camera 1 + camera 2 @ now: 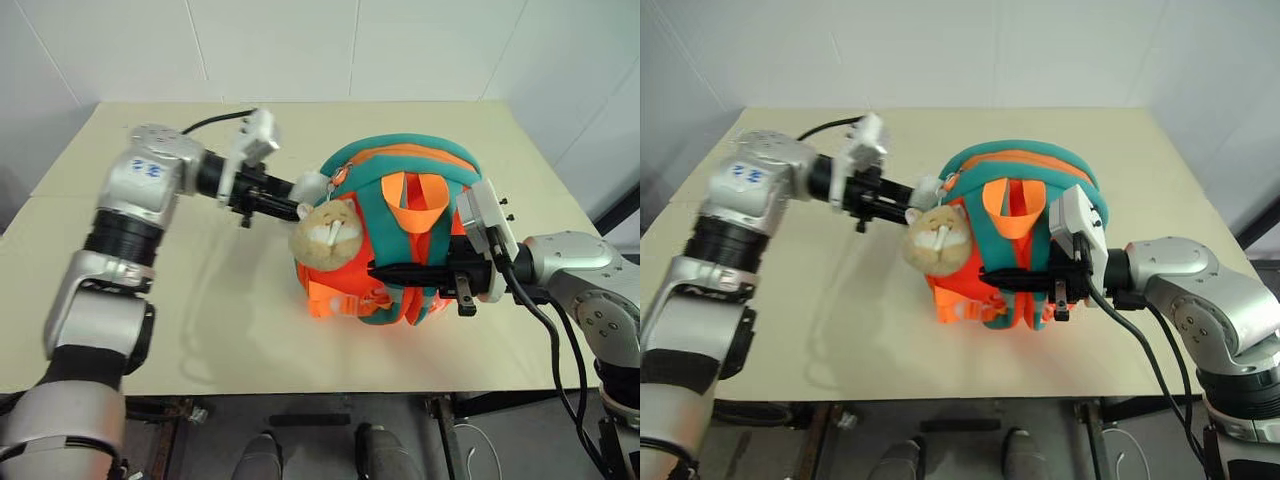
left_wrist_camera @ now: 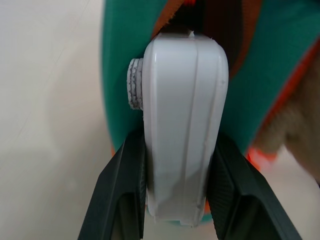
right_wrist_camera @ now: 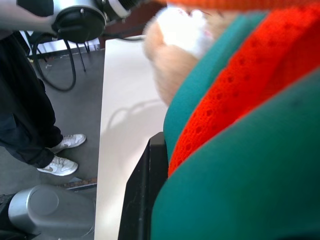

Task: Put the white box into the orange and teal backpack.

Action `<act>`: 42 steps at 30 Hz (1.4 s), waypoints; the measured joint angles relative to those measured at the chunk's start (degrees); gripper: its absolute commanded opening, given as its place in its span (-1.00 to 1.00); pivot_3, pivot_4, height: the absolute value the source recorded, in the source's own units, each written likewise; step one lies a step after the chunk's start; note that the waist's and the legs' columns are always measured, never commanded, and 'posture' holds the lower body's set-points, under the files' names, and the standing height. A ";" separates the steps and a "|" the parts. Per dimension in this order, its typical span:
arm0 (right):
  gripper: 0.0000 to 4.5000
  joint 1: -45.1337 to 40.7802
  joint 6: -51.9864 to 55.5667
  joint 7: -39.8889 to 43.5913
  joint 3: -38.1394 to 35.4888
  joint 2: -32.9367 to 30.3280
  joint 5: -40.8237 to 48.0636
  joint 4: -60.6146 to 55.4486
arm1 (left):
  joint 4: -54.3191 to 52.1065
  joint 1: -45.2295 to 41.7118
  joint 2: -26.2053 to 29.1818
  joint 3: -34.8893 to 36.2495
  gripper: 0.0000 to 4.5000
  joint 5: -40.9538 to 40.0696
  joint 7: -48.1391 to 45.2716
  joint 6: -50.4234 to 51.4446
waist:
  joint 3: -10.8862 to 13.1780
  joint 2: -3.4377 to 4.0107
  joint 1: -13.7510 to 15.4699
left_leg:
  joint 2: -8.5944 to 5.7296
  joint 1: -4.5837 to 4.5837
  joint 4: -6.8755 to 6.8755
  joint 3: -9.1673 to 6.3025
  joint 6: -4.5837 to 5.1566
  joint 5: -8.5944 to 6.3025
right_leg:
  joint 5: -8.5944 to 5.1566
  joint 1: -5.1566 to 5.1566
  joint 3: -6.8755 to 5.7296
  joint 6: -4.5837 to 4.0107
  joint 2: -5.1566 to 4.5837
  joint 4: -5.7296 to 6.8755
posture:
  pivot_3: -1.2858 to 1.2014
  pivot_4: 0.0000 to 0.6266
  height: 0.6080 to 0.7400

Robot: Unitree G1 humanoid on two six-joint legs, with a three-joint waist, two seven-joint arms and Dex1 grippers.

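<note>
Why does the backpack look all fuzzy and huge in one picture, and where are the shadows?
In the right wrist view the orange and teal backpack sits so near the lens that it is out of focus. In the left wrist view the white box is sharp, the pack behind it soft. In the left eye view the left arm casts a soft shadow on the table.

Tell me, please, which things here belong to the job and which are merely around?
Belonging to the job:
- white box, clamped in the left tool
- orange and teal backpack, with a strap pinched by the right tool

Merely around:
- plush charm hanging on the backpack
- table
- person's legs standing beside the table
</note>
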 measured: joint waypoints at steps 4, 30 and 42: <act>-1.00 -0.09 -0.18 -0.16 0.02 0.31 -0.42 0.08 | 1.29 -0.20 -5.62 0.03 -0.45 1.60 3.52 1.79 | 0.00 0.00 0.06 | -0.01 -0.01 0.11 0.00 0.01 -0.01 | 0.02 0.03 0.02 0.04 0.00 0.00 | 0.03 -0.52 1.00; -1.00 0.04 -0.18 -1.49 0.47 1.57 -1.06 -0.49 | -25.26 13.95 16.93 10.66 0.99 -7.84 -6.48 19.06 | 0.02 0.02 -0.24 | 0.00 0.00 0.13 0.03 0.06 -0.04 | -0.01 -0.03 0.14 -0.01 0.05 0.18 | 0.03 -0.52 1.00; -1.00 0.02 -0.30 -0.92 1.57 2.11 -2.23 0.18 | -44.41 18.87 8.53 18.36 0.99 -21.43 9.21 34.08 | 0.02 0.02 -0.26 | 0.00 0.08 0.47 0.04 0.07 -0.05 | -0.01 0.11 0.20 0.00 0.07 0.28 | 0.03 -0.52 1.00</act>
